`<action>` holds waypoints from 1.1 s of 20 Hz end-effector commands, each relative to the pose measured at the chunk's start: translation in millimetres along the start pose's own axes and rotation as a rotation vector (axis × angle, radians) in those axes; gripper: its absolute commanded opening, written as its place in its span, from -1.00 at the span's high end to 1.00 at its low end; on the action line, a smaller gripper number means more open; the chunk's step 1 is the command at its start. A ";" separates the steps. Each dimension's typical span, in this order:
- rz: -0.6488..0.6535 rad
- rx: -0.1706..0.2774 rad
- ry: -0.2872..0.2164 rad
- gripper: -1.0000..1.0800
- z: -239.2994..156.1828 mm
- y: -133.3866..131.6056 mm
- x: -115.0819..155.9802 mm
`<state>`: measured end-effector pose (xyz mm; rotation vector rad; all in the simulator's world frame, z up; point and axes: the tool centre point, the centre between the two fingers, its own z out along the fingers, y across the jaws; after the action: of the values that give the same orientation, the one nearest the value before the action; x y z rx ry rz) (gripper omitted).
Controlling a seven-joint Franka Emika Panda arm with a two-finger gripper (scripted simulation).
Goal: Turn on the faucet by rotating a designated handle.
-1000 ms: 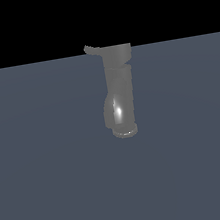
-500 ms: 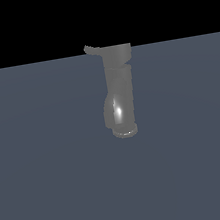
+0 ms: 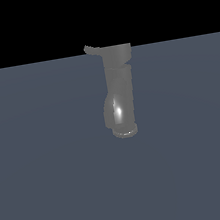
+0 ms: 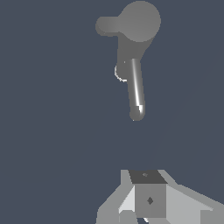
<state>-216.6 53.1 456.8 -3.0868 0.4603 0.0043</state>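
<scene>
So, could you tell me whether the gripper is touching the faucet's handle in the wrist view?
No, the gripper sits well apart from the handle, with bare grey floor between them.

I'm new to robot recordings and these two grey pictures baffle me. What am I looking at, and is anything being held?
These are simulator renders of one robot arm. The exterior view, from a camera off the arm, shows a glossy grey faucet on a flat blue-grey surface, with a small handle jutting from its cap. The arm itself is not in that picture. The wrist view comes from a camera on the arm: the pale blocky shape at its edge is the tool, apart from the faucet. Nothing is visibly held.
</scene>
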 end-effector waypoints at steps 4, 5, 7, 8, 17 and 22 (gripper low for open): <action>0.130 0.001 0.001 1.00 14.8 -20.2 17.2; 0.154 0.001 0.001 1.00 17.5 -23.6 20.7; 0.201 0.001 0.001 1.00 22.8 -30.2 27.9; 0.225 0.001 0.002 1.00 25.5 -33.4 31.6; 0.439 0.002 0.003 1.00 49.4 -57.6 68.5; 0.557 0.002 0.004 1.00 62.6 -67.3 91.2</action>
<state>-117.3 91.3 399.1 -2.8655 1.2392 0.0062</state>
